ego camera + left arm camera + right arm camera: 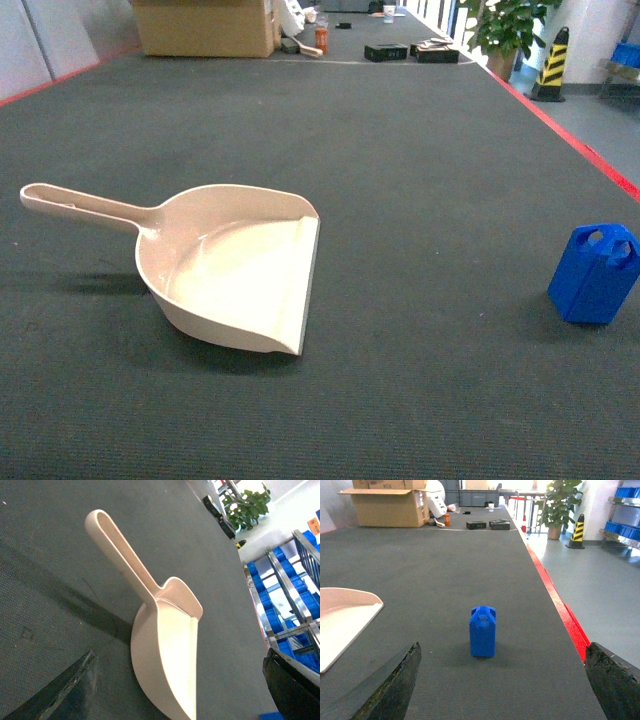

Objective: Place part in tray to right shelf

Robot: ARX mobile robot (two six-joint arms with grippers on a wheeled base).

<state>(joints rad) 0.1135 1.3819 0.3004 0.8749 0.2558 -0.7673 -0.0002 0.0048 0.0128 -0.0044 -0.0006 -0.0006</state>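
Part: the blue part stands upright on the dark bench at the right edge of the head frame, lugs on top, untouched.
Tray: the cream tray lies left of centre, well apart from the part, handle toward the upper left, grey lip facing right, nothing in it.
Right pincer: fingers spread wide at the lower corners of its wrist frame, holding nothing, the part centred between and beyond them.
Left pincer: fingers apart, holding nothing, the tray handle ahead.
Risk: the tall narrow part could topple if one finger meets it first; the light tray could slide or tilt when lifted by its handle.
Surroundings: cardboard box, potted plant and striped post far back; steel shelf with blue crates beyond the bench; nothing blocks the reach.
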